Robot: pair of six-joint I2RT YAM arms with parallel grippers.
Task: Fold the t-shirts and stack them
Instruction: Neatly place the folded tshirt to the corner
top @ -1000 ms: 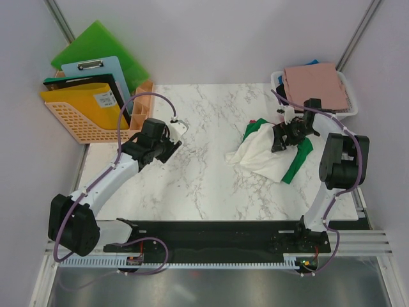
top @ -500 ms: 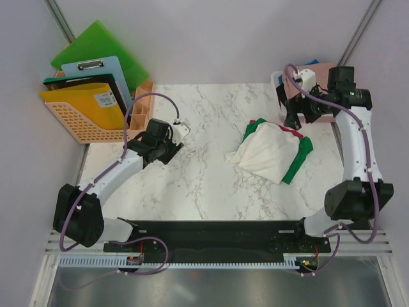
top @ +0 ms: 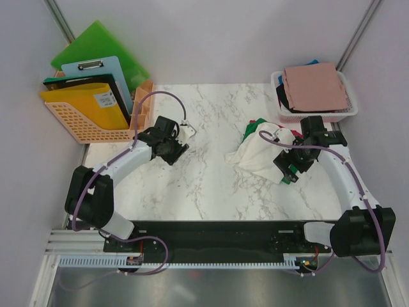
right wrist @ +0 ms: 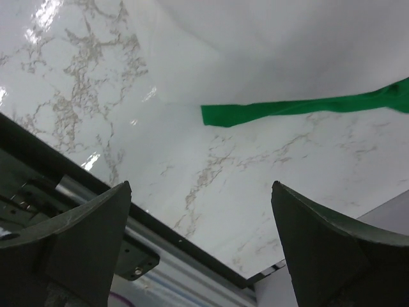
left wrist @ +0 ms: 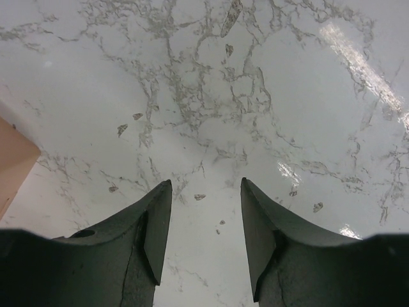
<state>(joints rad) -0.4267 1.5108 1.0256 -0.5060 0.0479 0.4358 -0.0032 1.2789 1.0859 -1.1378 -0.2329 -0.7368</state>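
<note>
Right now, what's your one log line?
left gripper: open, empty | right gripper: open, empty | cream-white t-shirt: crumpled over green t-shirt

A crumpled white shirt (top: 259,157) lies over a green shirt (top: 250,130) on the right half of the table (top: 211,185); the right gripper (top: 287,171) hangs at their near edge; a pink shirt (top: 315,86) tops the basket (top: 276,79); the left gripper (top: 176,151) sits over marble.

Glossy marble-look table (top: 204,185) (soft cloth t-shirts (top: 259,157))
</note>
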